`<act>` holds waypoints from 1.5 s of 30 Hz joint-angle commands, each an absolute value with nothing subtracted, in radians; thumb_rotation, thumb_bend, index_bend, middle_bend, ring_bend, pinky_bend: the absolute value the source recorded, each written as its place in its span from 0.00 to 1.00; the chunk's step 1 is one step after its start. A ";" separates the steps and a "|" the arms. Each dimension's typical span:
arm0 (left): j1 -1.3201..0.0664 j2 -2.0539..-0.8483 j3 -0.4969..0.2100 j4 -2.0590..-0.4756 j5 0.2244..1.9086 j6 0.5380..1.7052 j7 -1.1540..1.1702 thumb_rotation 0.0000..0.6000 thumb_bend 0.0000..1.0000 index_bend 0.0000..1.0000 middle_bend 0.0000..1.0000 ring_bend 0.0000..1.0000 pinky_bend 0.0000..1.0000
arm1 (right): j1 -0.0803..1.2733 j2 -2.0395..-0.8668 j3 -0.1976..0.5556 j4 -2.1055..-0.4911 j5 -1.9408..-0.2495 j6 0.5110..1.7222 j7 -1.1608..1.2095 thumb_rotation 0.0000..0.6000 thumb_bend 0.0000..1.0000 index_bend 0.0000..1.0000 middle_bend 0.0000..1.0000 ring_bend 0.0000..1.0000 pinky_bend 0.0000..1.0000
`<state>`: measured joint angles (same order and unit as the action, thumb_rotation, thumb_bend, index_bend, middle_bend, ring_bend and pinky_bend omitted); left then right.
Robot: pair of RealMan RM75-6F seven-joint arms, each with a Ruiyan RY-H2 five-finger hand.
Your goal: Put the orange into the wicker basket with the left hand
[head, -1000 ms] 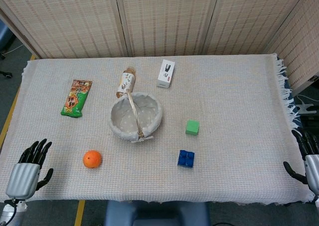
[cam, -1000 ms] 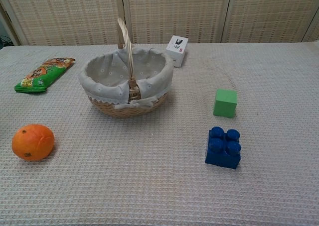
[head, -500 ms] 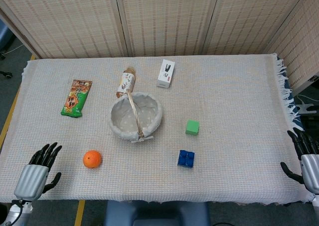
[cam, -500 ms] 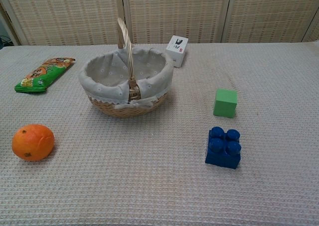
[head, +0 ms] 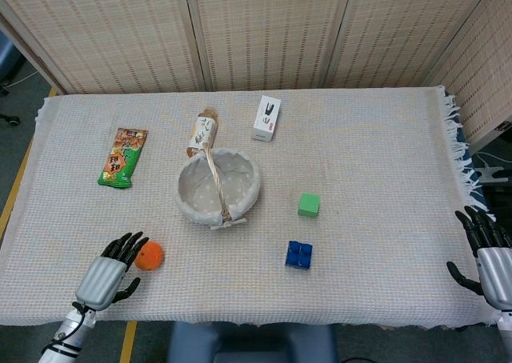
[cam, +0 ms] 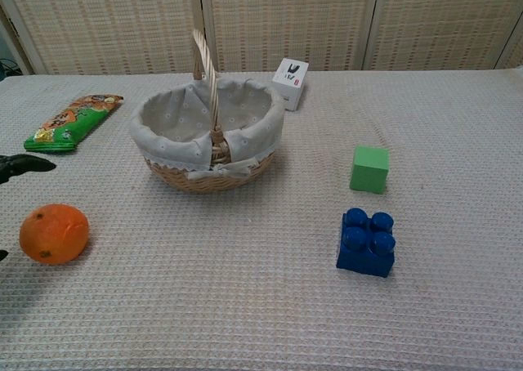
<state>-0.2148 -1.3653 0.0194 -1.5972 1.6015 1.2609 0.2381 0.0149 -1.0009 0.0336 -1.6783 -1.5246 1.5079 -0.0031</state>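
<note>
The orange (head: 149, 256) lies on the cloth near the table's front left, also low at the left in the chest view (cam: 54, 234). My left hand (head: 108, 273) is just left of it and slightly nearer me, fingers spread and reaching toward it, holding nothing; its fingertips (cam: 20, 166) show at the chest view's left edge. The wicker basket (head: 218, 187) with a pale cloth lining and an upright handle stands behind and to the right of the orange (cam: 207, 134). My right hand (head: 490, 253) hangs open at the table's front right corner.
A green snack packet (head: 122, 157) lies at the left. A small bottle (head: 203, 131) and a white box (head: 266, 117) sit behind the basket. A green cube (head: 308, 205) and a blue brick (head: 298, 255) lie to the basket's right.
My left hand has moved right, from the table's front left corner up to the orange's side. The orange and the basket have stayed put; the right hand has barely shifted.
</note>
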 commanded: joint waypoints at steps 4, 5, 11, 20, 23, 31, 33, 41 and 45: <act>-0.251 -1.414 0.002 -1.557 1.541 1.201 0.232 1.00 0.36 0.00 0.00 0.00 0.13 | 0.013 -1.004 0.033 -1.676 -1.528 1.511 -0.004 1.00 0.17 0.00 0.00 0.00 0.13; -0.256 -1.421 0.000 -1.551 1.535 1.195 0.235 1.00 0.35 0.00 0.00 0.00 0.13 | 0.014 -1.004 0.032 -1.676 -1.530 1.511 -0.004 1.00 0.17 0.00 0.00 0.00 0.13; -0.271 -1.450 -0.002 -1.532 1.502 1.169 0.248 1.00 0.35 0.00 0.00 0.00 0.13 | 0.015 -1.002 0.031 -1.676 -1.531 1.508 -0.004 1.00 0.17 0.00 0.00 0.00 0.13; -0.285 -1.481 0.004 -1.521 1.481 1.159 0.272 1.00 0.35 0.08 0.03 0.06 0.13 | 0.014 -1.003 0.032 -1.675 -1.531 1.511 -0.001 1.00 0.17 0.00 0.00 0.00 0.13; -0.289 -1.514 -0.004 -1.491 1.463 1.158 0.283 1.00 0.35 0.13 0.07 0.12 0.13 | 0.014 -1.002 0.030 -1.675 -1.534 1.509 -0.001 1.00 0.17 0.00 0.00 0.00 0.13; -0.289 -1.597 -0.025 -1.395 1.451 1.200 0.286 1.00 0.36 0.33 0.24 0.30 0.23 | 0.015 -1.001 0.031 -1.677 -1.532 1.508 0.000 1.00 0.17 0.00 0.00 0.00 0.13; -0.288 -1.605 -0.027 -1.384 1.459 1.218 0.281 1.00 0.36 0.37 0.29 0.35 0.28 | 0.015 -1.001 0.031 -1.677 -1.531 1.507 0.001 1.00 0.17 0.00 0.00 0.00 0.13; -0.297 -1.599 -0.059 -1.386 1.500 1.302 0.298 1.00 0.36 0.44 0.38 0.45 0.40 | 0.016 -1.000 0.026 -1.678 -1.535 1.502 -0.003 1.00 0.17 0.00 0.00 0.00 0.13; -0.328 -1.538 -0.115 -1.429 1.493 1.314 0.356 1.00 0.36 0.44 0.38 0.45 0.41 | 0.016 -0.998 0.024 -1.679 -1.538 1.501 -0.001 1.00 0.17 0.00 0.00 0.00 0.13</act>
<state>-0.3121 -1.5646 -0.0898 -1.4076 1.4964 1.3069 0.3288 0.0162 -0.9977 0.0243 -1.6791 -1.5385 1.5013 -0.0011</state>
